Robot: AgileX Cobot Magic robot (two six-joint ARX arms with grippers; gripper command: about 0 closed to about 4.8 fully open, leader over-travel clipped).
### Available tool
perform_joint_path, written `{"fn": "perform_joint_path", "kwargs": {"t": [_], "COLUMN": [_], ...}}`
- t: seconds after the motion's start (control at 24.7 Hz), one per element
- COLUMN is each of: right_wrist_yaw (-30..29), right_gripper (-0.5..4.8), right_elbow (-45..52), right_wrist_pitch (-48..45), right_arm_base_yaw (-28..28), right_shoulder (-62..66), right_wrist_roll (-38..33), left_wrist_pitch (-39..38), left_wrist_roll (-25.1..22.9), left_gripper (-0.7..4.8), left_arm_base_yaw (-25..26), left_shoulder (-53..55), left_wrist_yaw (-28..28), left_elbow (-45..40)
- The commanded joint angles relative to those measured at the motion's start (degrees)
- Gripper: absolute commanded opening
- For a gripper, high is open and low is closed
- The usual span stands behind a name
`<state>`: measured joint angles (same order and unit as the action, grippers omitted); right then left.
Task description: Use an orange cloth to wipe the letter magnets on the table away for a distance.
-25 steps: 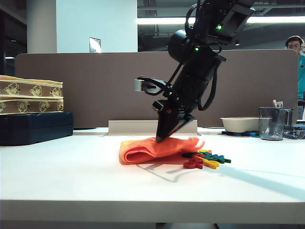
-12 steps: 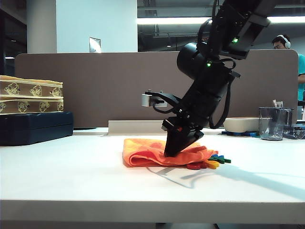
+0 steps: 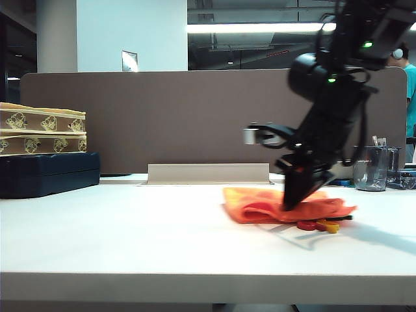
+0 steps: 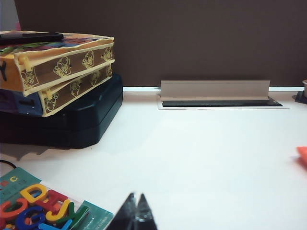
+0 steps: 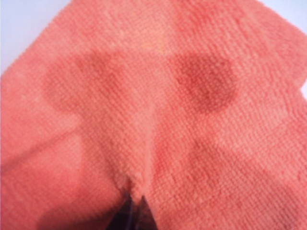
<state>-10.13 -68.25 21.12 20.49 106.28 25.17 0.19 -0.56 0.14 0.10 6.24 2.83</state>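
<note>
Right end effector (image 3: pixel 294 203) pinches the orange cloth (image 3: pixel 273 205) against the table (image 3: pixel 130 234); letter magnets (image 3: pixel 320 225) beside it. Left end effector (image 4: pixel 135 213) closed, empty.

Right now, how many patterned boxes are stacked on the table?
2: the upper box lies on the lower box, atop the dark case at left. The right tool is shut on the orange cloth; the left tool is shut over the table.
</note>
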Motion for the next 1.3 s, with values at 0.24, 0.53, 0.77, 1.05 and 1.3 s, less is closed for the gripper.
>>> {"fn": "perform_joint_path", "kwargs": {"t": [0.24,0.53,0.77,1.05,1.3], "right_wrist_yaw": [0.2,0.2,0.1,-2.0,-6.3], "right_gripper": [0.1,0.1,0.1,0.1,0.1], "right_elbow": [0.0,0.0,0.0,0.0,-0.2], "right_wrist_pitch": [0.0,0.0,-0.2,-2.0,-5.9], "right_arm_base_yaw": [-7.5,-16.8,-23.9,-30.6,-31.8], "right_shoulder": [-1.2,-1.2,-1.2,-1.2,-2.4], "right_wrist_roll": [0.2,0.2,0.2,-4.4,-7.2], "left_wrist_pitch": [0.7,0.7,0.7,0.7,0.7], "left_wrist_roll": [-0.3,-0.3,-0.3,-0.3,-0.3], "left_gripper": [-0.06,-0.06,-0.06,-0.06,-0.06], "left_arm_base_yaw": [0.0,0.0,0.0,0.0,0.0], "left_shoulder": [0.0,0.0,0.0,0.0,0.0], "left_wrist_yaw": [0.2,0.2,0.2,0.2,0.2], "left_elbow": [0.3,0.3,0.3,0.3,0.3]}}
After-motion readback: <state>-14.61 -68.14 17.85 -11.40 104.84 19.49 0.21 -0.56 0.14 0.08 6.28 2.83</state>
